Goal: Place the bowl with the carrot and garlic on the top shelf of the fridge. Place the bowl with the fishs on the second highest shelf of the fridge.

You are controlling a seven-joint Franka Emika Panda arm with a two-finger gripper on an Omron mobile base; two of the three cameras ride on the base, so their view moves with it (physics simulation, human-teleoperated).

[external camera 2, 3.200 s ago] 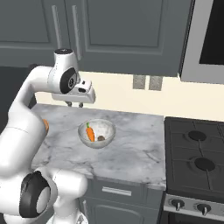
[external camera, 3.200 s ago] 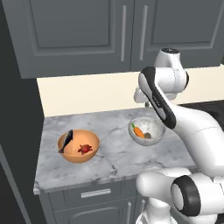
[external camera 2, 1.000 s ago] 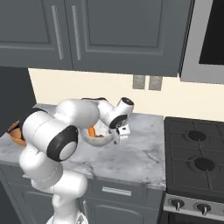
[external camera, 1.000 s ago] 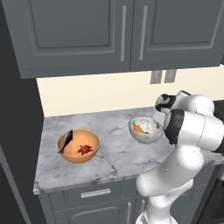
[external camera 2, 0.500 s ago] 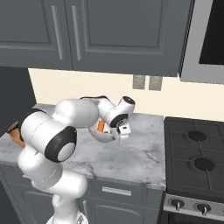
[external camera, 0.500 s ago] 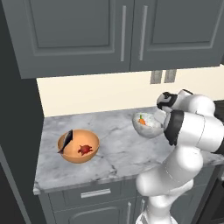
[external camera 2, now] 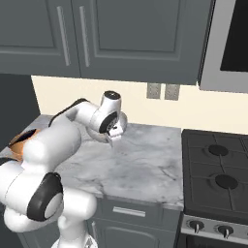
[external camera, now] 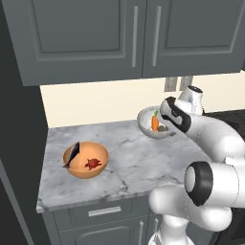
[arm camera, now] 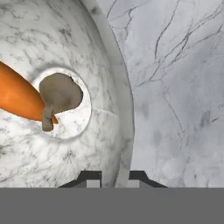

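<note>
The pale marbled bowl with the carrot and garlic (external camera: 147, 123) hangs tilted just above the counter near the back wall. My gripper (external camera: 166, 127) is shut on its right rim. In the hand view the bowl's rim (arm camera: 124, 113) runs down between my gripper's (arm camera: 116, 176) two tips, with the carrot (arm camera: 17, 98) and the garlic (arm camera: 59, 94) lying inside. The carrot (external camera: 155, 121) and garlic (external camera: 162, 128) also show from the left. The orange bowl with the fishs (external camera: 86, 168) rests on the counter's left part, holding a dark fish (external camera: 72, 154) and a red one (external camera: 92, 163). The fridge's shelves are out of view.
Grey marble counter (external camera: 129, 162) under dark wall cabinets (external camera: 119, 33). A stove (external camera 2: 218, 169) adjoins the counter on the right, with a microwave (external camera 2: 232, 38) above it. Wall outlets (external camera 2: 162, 91) sit on the cream backsplash. A tall dark panel (external camera: 19, 143) bounds the counter's left end.
My gripper closed on the marbled bowl's rim and raised it off the counter, tilting it. The orange bowl stayed where it was.
</note>
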